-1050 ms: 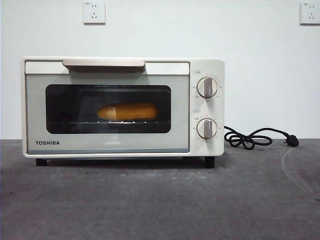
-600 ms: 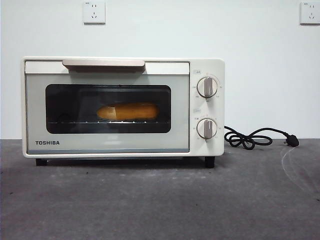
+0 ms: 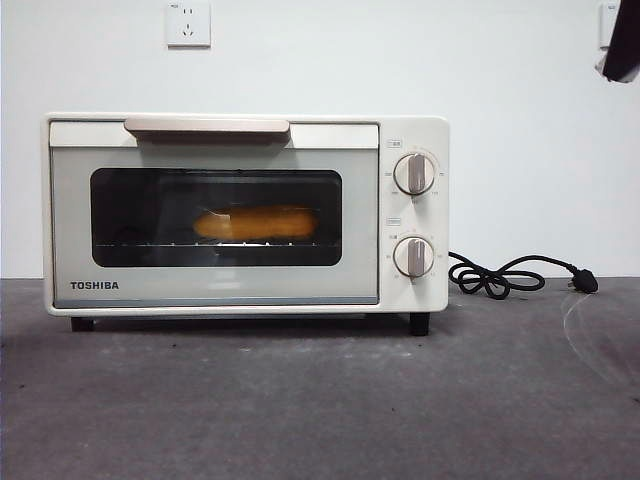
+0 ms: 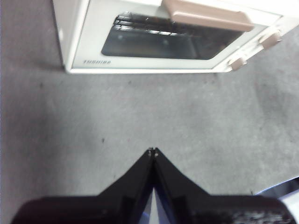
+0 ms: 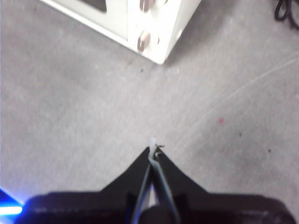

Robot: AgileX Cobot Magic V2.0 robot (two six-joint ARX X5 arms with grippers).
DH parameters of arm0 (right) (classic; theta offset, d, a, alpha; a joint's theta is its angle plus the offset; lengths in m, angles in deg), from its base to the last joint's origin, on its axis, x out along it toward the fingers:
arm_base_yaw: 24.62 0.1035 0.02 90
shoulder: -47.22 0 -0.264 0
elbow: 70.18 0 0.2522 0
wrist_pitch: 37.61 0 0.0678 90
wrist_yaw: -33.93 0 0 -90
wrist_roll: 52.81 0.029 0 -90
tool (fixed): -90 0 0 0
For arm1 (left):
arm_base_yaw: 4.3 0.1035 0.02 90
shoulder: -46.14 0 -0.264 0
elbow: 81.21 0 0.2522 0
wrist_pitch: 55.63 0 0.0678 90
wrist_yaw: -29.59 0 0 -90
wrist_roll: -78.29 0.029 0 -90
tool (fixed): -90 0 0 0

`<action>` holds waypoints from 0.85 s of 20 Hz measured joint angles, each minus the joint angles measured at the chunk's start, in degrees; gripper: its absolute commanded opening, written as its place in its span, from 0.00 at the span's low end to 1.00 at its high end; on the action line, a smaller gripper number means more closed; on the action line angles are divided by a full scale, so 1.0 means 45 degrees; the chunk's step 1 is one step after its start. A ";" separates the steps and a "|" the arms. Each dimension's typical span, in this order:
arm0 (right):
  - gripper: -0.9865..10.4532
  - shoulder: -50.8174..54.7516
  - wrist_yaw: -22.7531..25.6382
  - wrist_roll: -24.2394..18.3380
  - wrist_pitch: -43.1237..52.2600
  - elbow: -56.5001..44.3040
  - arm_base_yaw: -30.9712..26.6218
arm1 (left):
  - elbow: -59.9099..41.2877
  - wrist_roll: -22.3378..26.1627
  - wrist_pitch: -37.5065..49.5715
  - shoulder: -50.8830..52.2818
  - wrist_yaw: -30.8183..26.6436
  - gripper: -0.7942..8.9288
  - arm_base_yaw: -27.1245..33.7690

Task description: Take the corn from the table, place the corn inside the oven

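**Corn inside the closed oven, both arms clear**

A plain white wall with a socket plate [image 3: 188, 24] backs my view, and below it runs the dark grey, felt-like tabletop [image 3: 320, 400], matte with faint pale scuffs. On it stands the oven [image 3: 245, 215], a cream-white box with rounded corners, a beige bar handle [image 3: 207, 127] across the top of its shut door and two round knobs [image 3: 414, 174] stacked at one side. I read "TOSHIBA" printed low on the door. Through the dark glass window I see the corn [image 3: 256, 222], yellow-orange and bumpy, lying lengthwise on the wire rack. A black cord [image 3: 510, 275] loops on the tabletop beside the oven.

My left end effector [image 4: 153, 151] hangs above bare tabletop in front of the oven, jaws pressed together, empty. My right end effector [image 5: 154, 149] hovers off the knob-side corner, jaws likewise closed on nothing.
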 measured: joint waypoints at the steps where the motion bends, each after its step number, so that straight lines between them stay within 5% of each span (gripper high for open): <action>1: 0.09 0.0000 0.0005 0.0000 0.0155 0.0000 0.0000 | 0.0000 0.0000 0.0189 0.0233 0.0000 0.08 -0.0092; 8: 0.09 0.0000 0.0000 0.0000 0.0636 0.0000 0.0000 | 0.0000 0.0146 0.1292 0.2817 0.0000 0.08 -0.2356; 17: 0.09 0.0000 0.0000 0.0000 0.0636 0.0000 0.0000 | -0.1258 -0.0087 1.3104 0.4250 -0.0364 0.08 -0.2429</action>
